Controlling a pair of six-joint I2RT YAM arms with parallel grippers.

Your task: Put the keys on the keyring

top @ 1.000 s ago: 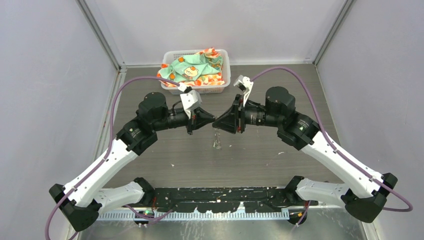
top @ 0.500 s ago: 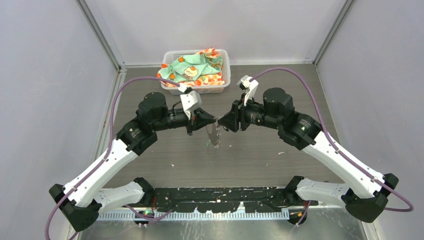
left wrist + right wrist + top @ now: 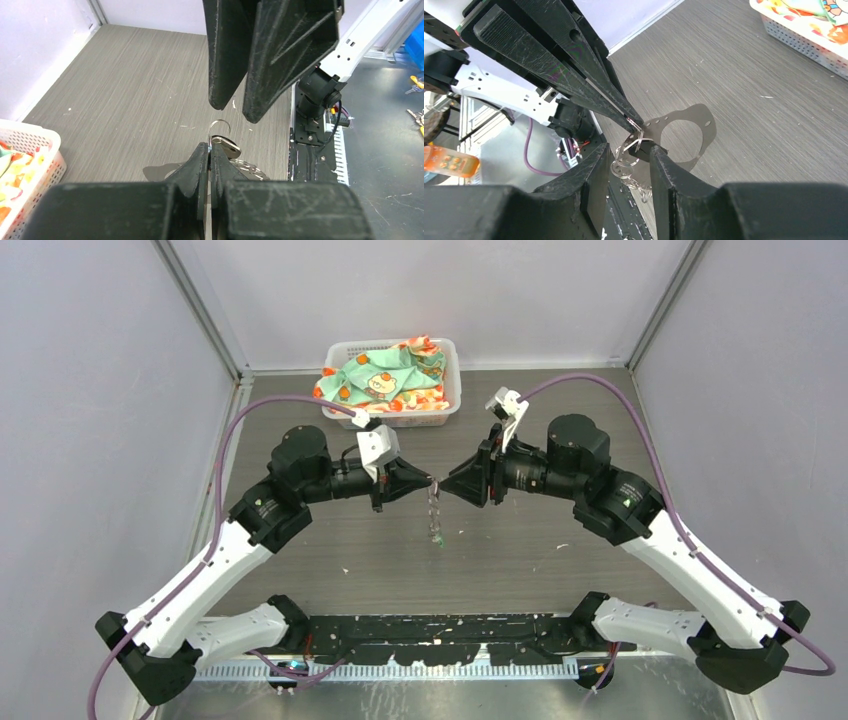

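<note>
Since the view half a second earlier, the right arm's bulk has shifted right, and the hanging keyring (image 3: 434, 512) has swung from a slant to nearly straight down. The left tool (image 3: 431, 481) keeps its place above the middle of the worktop (image 3: 560, 560), fingers pressed together on the top ring of the keyring. Silver rings and a short chain dangle below it, with a flat charm, well above the worktop. The right tool (image 3: 447, 487) faces it tip to tip. Its fingers (image 3: 596, 175) stand apart, one on either side of the upper rings. A small dark piece (image 3: 644, 151) lies between them; whether it is the black key head cannot be told. At the far edge, left of centre, a white basket (image 3: 440, 410) holds a crumpled green and orange cloth (image 3: 385, 375).
</note>
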